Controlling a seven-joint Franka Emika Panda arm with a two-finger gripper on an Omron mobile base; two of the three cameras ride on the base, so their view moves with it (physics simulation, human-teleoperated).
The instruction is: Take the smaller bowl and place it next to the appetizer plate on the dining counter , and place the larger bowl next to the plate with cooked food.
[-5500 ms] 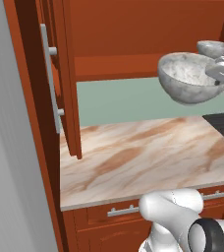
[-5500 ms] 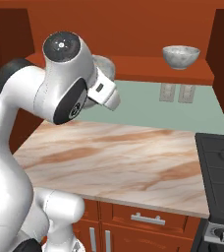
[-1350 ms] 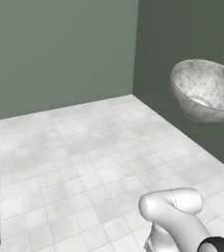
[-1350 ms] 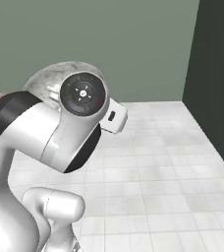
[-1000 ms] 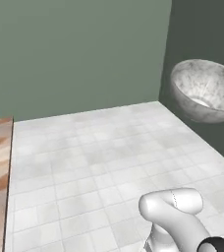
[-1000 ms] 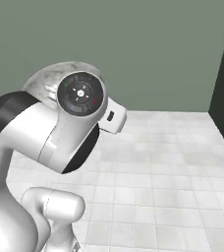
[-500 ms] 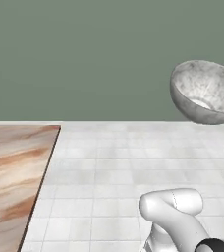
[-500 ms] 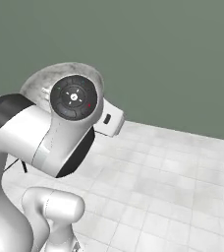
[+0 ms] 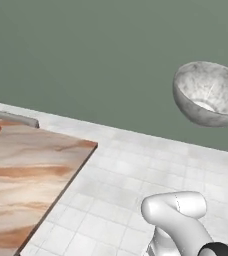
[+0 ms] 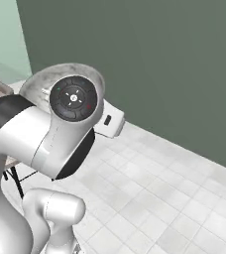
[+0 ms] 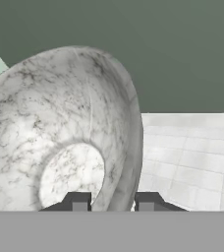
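A marbled bowl (image 11: 60,133) is pinched by its rim in the hand (image 11: 112,201), carried high above the floor, well clear of the tabletop (image 9: 31,175); neither bowl is placed yet

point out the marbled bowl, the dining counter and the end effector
marbled bowl (image 9: 206,92), left base view, inner wall near the middle
dining counter (image 9: 31,175), left base view, bare veined top
end effector (image 11: 112,202), hand view, midway between the fingertips, on the bowl's rim
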